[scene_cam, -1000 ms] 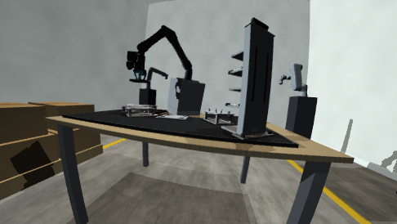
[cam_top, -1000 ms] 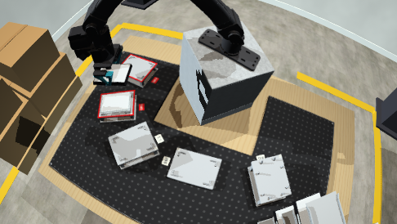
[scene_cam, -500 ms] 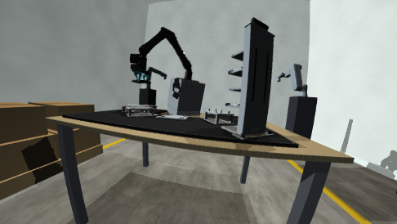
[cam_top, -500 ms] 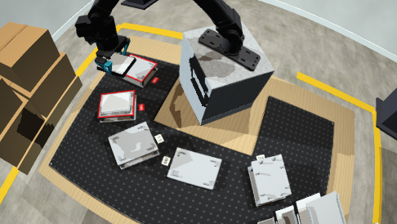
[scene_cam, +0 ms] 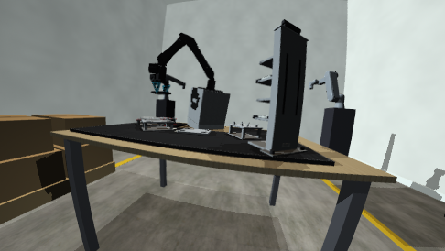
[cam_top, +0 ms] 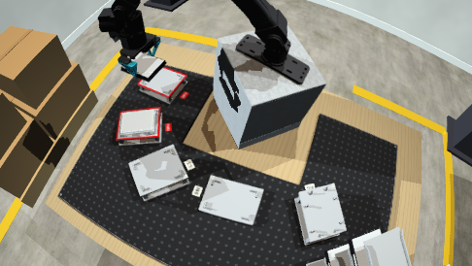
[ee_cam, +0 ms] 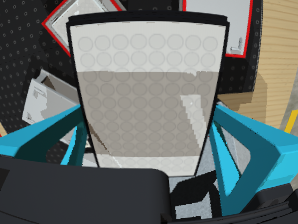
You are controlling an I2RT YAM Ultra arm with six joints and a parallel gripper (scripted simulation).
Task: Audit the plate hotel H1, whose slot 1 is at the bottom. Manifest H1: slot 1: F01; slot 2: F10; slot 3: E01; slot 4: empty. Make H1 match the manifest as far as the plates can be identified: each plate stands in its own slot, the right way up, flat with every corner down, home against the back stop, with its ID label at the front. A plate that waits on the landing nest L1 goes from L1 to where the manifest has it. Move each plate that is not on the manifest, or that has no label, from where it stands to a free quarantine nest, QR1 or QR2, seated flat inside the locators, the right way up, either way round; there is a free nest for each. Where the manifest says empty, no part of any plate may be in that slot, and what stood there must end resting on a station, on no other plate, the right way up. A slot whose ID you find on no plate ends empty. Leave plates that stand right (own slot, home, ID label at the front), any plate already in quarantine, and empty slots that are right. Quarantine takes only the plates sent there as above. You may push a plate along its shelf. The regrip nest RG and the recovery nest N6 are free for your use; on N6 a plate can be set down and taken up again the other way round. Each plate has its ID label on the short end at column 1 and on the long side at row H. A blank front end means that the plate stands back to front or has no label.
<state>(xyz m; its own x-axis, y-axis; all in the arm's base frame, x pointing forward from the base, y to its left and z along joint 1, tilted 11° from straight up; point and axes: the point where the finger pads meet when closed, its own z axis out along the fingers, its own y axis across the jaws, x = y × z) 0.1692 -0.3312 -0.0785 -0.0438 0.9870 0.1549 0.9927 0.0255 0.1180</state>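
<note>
My gripper (cam_top: 139, 62) is shut on a white plate with a dark rim (cam_top: 151, 68), gripped across its width. It holds the plate in the air above the far left of the black mat. In the wrist view the plate (ee_cam: 149, 90) fills the space between the teal fingers and points away from the camera. In the exterior view it is held level below the gripper (scene_cam: 165, 108). Two red-bordered quarantine nests lie below: the far one (cam_top: 162, 83) close beside the held plate, the near one (cam_top: 139, 124) in front of it. The plate hotel (scene_cam: 284, 92) stands at the table's right end.
The grey arm pedestal (cam_top: 267, 89) stands in the middle. Along the front of the mat there is an empty nest, a flat white nest (cam_top: 230, 199) and a further empty nest. Cardboard boxes (cam_top: 34, 97) are stacked at the left, beside the table.
</note>
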